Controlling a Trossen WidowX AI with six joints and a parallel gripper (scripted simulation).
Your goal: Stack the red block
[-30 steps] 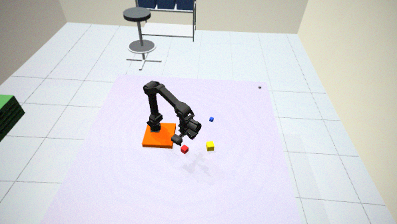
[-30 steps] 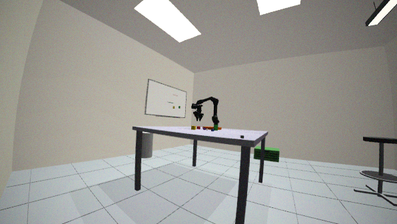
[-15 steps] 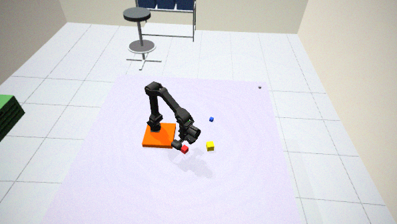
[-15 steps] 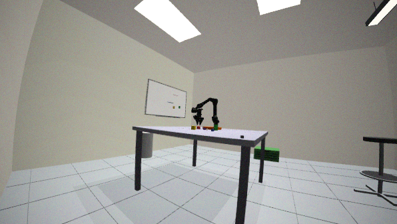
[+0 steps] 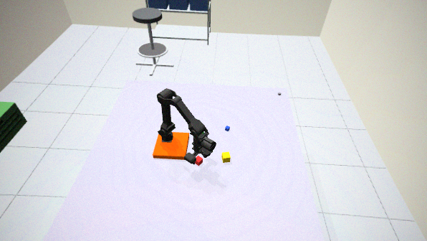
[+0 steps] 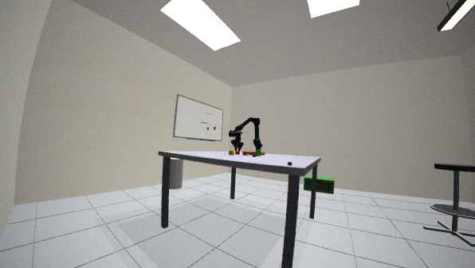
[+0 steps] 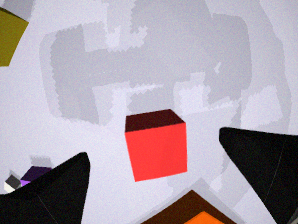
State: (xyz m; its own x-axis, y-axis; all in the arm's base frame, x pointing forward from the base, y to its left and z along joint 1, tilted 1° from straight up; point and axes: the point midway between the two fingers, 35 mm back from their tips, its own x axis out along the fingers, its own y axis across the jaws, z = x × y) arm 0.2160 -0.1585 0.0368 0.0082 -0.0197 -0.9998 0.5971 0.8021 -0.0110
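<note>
The red block (image 5: 198, 161) (image 6: 237, 152) (image 7: 160, 150) sits on the table top. My gripper (image 5: 199, 157) (image 6: 237, 149) (image 7: 156, 147) is open and points down over it, one finger on each side in the wrist view, with visible gaps between block and fingers. The fingers hold nothing. The green tower (image 6: 258, 152) stands upright near the arm's base in the exterior view. The arm hides nearly all of it in the top view, and it is out of the wrist view.
A yellow block (image 5: 226, 157) (image 6: 231, 152) (image 7: 9, 40) lies near the red one. The orange base plate (image 5: 172, 150) (image 7: 202, 219) is close by. A purple block (image 7: 36, 173) and a small white block (image 7: 12, 184) lie beyond the left finger. A blue block (image 5: 227, 128) lies farther back.
</note>
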